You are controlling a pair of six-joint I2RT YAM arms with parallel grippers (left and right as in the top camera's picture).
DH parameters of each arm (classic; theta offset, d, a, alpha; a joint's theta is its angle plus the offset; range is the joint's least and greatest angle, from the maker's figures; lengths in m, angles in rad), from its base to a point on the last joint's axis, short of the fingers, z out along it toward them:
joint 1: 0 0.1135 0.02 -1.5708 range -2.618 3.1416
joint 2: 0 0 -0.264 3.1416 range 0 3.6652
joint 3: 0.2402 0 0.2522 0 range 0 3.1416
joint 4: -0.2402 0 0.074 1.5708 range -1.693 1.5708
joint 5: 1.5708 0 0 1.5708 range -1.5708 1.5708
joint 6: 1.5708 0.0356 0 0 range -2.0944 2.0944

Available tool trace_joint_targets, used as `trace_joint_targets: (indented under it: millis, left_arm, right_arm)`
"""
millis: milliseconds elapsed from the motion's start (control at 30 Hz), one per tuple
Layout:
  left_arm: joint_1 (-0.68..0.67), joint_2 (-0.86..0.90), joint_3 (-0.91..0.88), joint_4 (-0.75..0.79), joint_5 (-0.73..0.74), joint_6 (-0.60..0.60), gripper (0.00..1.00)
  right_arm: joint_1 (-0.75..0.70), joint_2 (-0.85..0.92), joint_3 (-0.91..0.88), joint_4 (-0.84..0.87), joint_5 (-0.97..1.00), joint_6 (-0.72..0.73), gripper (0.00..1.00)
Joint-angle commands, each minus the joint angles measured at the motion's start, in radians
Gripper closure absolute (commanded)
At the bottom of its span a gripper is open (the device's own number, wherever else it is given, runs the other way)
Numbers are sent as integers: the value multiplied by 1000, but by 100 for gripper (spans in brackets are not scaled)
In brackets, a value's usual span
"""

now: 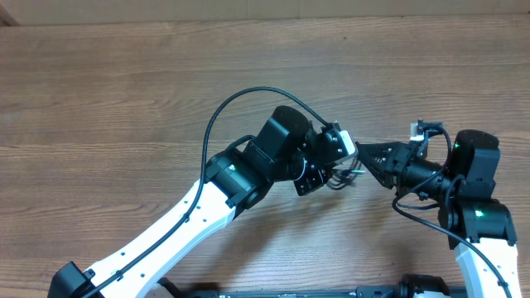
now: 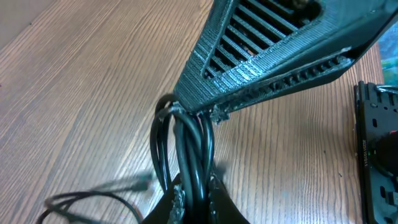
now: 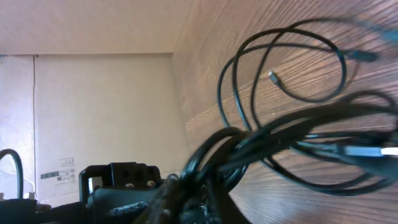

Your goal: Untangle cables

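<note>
overhead, both arms meet nose to nose above the brown wood-grain table [image 1: 124,83]. the black-fingered left gripper [image 2: 189,200] and ribbed black right gripper [image 2: 198,111] each look clamped on one bunch of thin black cables [image 2: 186,149], hanging in loose loops. pulling apart likely tightens the tangle or strains a small silvery plug [image 3: 272,76].

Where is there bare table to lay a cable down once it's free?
The whole far half of the table is bare, and so is the near-left corner beside the left arm. It is crowded where the left gripper and right gripper meet on the cables, centre-right.
</note>
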Motion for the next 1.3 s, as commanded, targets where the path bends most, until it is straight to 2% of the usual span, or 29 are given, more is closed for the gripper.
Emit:
trace_joint_targets:
  millis: [0,133,300,467,633,933,1167,1267]
  left_arm:
    - [-3,-2,9,8,32,22,91]
    - [-3,-2,9,17,85,22,93]
    - [-13,-2,9,50,154,22,94]
    - [-36,-2,9,59,159,19,95]
    - [-63,-2,9,80,191,14,96]
    - [-85,-2,9,96,177,14,96]
    - [-85,-3,9,303,179,-180,96]
    - [-82,-3,9,348,179,-213,96]
  right_arm:
    - [0,-2,8,7,5,-8,92]
    - [0,-2,8,6,16,-8,92]
    - [0,-2,8,7,17,-8,79]
    - [0,-2,8,7,24,-8,81]
    - [0,-2,8,7,40,-7,96]
    - [0,-2,8,6,66,-40,96]
    - [0,-1,8,-51,133,-111,96]
    - [0,-1,8,-62,137,-136,97]
